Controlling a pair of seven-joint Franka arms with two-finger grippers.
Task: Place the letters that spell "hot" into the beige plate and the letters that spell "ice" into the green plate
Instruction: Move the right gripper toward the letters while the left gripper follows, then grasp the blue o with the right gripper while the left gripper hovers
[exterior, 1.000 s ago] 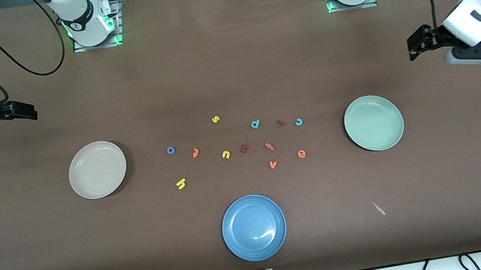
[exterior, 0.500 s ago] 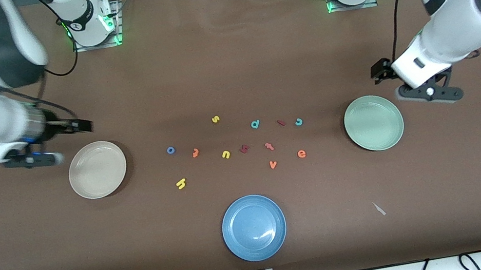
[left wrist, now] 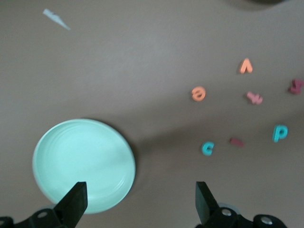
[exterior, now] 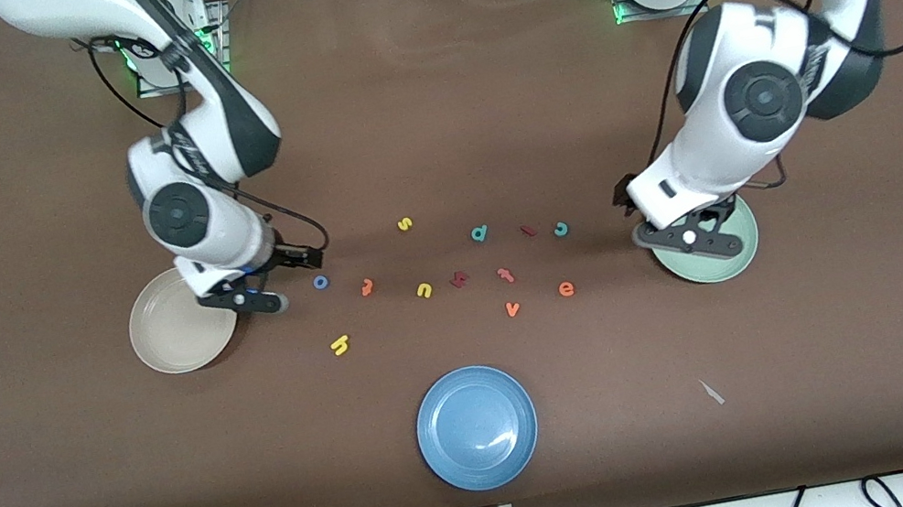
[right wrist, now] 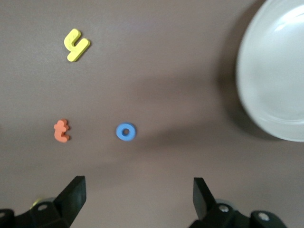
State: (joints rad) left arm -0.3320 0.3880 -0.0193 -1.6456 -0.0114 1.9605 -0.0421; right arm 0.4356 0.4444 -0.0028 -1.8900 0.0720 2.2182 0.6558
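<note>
Right gripper (exterior: 304,259), fingers spread (nothing held), hangs at eleven o'clock of the blue o (exterior: 320,282). Left gripper (exterior: 624,200), also spread, at nine o'clock of the green plate (exterior: 740,258).

You see a plain brown counter (exterior: 426,109), a beige plate (exterior: 170,340), a pale green plate (exterior: 719,267) and a blue plate (exterior: 477,427).

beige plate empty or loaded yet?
Empty. The beige plate shows only bare dish, and the h, o and orange t lie on the table.
</note>
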